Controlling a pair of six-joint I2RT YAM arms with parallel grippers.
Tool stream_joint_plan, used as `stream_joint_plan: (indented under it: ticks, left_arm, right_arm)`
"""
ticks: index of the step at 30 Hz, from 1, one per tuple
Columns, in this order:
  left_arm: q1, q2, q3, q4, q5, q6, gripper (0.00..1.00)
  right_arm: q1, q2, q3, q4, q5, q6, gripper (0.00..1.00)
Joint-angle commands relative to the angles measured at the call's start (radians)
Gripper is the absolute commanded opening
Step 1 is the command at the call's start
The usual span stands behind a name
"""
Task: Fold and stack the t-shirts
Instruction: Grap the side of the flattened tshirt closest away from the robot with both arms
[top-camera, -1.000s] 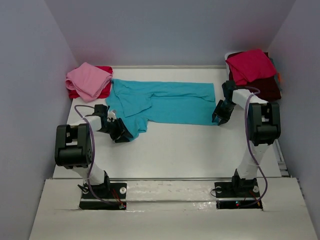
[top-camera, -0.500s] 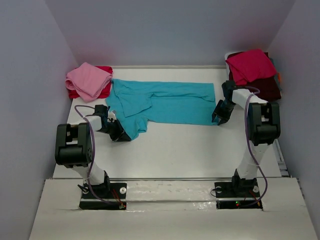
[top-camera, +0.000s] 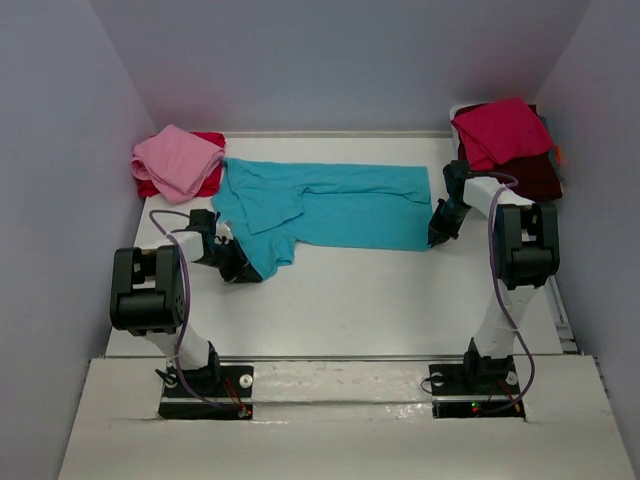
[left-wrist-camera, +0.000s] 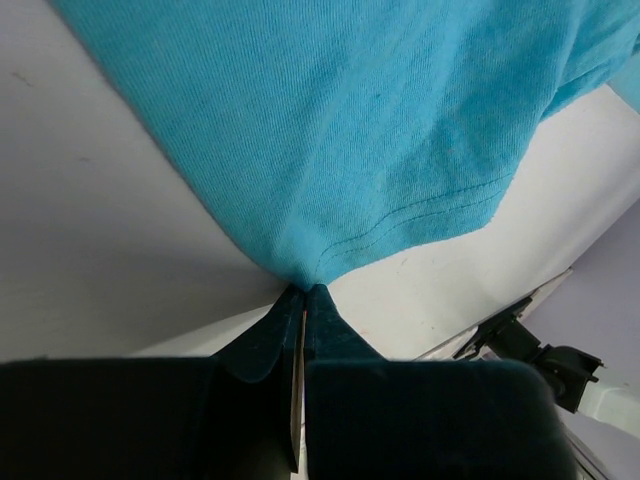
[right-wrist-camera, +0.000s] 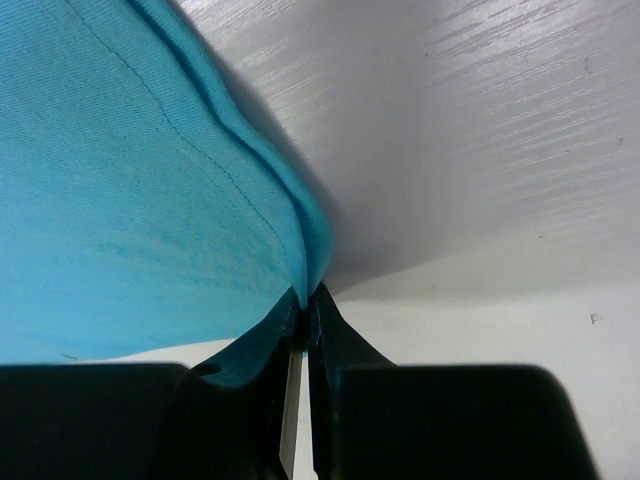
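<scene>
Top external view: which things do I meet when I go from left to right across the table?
pink t-shirt → turquoise t-shirt → right gripper → crimson t-shirt

turquoise t-shirt (top-camera: 330, 205) flat mid-table; pink t-shirt (top-camera: 178, 160) atop red t-shirt (top-camera: 211, 183) far left; crimson t-shirt (top-camera: 500, 130) atop maroon t-shirt (top-camera: 536, 178) far right
</scene>
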Motion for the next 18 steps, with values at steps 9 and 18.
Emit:
stream_joint_plan:
  ticks: [9,18]
  left_arm:
    - [-0.002,-0.12,0.052,-0.032,-0.181,0.046,0.06]
    - [-0.002,-0.215,0.116,-0.053,-0.233,0.046,0.06]
  right_arm:
    - [-0.013,-0.023,0.04,0.024,0.028,-0.001,0.1]
    - [-0.013,-0.038,0.089,-0.021,0.036,-0.018,0.1]
